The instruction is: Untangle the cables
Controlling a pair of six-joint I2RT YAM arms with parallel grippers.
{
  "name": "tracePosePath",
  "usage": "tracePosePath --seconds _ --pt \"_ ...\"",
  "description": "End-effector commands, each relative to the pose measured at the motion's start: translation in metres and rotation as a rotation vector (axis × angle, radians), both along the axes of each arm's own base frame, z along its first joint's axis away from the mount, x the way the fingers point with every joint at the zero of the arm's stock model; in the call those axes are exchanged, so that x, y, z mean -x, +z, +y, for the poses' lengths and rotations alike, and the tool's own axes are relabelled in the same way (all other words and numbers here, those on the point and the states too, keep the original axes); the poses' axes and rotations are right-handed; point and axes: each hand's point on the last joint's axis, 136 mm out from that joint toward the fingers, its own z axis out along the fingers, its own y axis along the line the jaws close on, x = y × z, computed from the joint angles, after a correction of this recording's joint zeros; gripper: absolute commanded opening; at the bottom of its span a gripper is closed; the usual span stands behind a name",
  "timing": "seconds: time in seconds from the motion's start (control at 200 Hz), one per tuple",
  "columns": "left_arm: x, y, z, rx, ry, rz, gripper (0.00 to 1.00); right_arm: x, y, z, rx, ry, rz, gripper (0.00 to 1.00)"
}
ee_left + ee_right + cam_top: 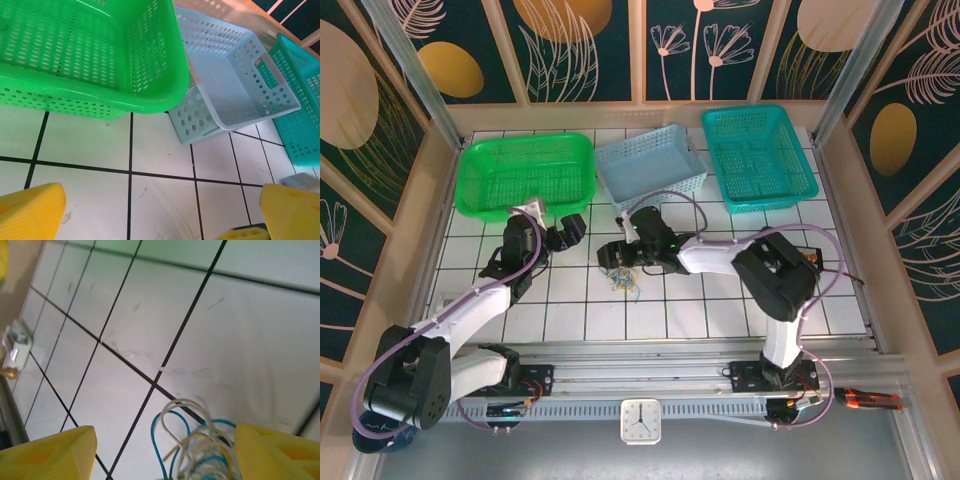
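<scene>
We are logging the white tiled tabletop [720, 310] first, and we are taking the pale blue basket [650, 165] at its far edge as our reference.

The left arm [470, 310] is reaching from the near edge toward the near-left side of that basket. The right arm [775, 280] is folding in from the right, and its forearm is lying across the tiles on the near side of the basket.

The green basket [528, 172] is sitting just to the left of the pale blue one, and in the left wrist view their corners are looking as if they touch. The teal basket [758, 155] is sitting just to its right.

The left pincer [568, 232] is hovering near the basket's near-left corner. Its yellow fingers [30, 212] are standing as wide apart as they go, with only bare tile between them.

The right pincer [616, 262] is sitting on the near side of the basket. Its fingers [50, 455] are standing well apart, and we are seeing no clamp on anything.

A small clock [640, 420] is lying at the near edge, well apart from the basket.

The cables [624, 286] are lying on a tile on the basket's near side, just beside the right pincer. In the right wrist view the blue, whitish and yellow-tan loops are tangling in the gap between the fingers.
</scene>
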Motion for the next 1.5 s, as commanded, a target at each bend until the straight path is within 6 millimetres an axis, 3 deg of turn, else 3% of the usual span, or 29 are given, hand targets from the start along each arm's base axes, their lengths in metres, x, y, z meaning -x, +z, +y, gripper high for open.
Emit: tracePosePath --seconds 0.0,0.265,0.41,0.716,0.831,0.966,1.206,1.491 --pt "-0.006 0.008 -0.005 -0.025 -0.031 -0.010 0.99 -0.011 0.034 -0.017 -0.028 -0.102 -0.078 0.73" --pt "-0.016 0.001 -0.021 -0.055 -0.111 0.041 0.99 0.001 0.022 -0.080 0.123 -0.321 -0.113 0.74" --pt "-0.017 -0.007 -0.029 -0.069 -0.143 0.070 0.99 0.009 0.015 -0.094 0.210 -0.345 -0.135 0.73" --pt "-0.011 -0.030 -0.064 -0.104 -0.230 0.141 0.99 0.048 -0.014 -0.074 0.313 -0.193 -0.138 0.59" --pt "-0.009 -0.036 -0.071 -0.098 -0.241 0.156 0.99 0.060 -0.028 -0.069 0.347 -0.155 -0.127 0.49" --pt "-0.008 -0.039 -0.076 -0.089 -0.246 0.164 0.99 0.073 -0.040 -0.066 0.376 -0.123 -0.116 0.45" --pt "-0.008 -0.037 -0.079 -0.080 -0.250 0.162 0.99 0.079 -0.057 -0.070 0.436 -0.120 -0.115 0.44" --pt "-0.008 -0.037 -0.082 -0.070 -0.260 0.163 0.99 0.081 -0.070 -0.082 0.492 -0.120 -0.118 0.36"
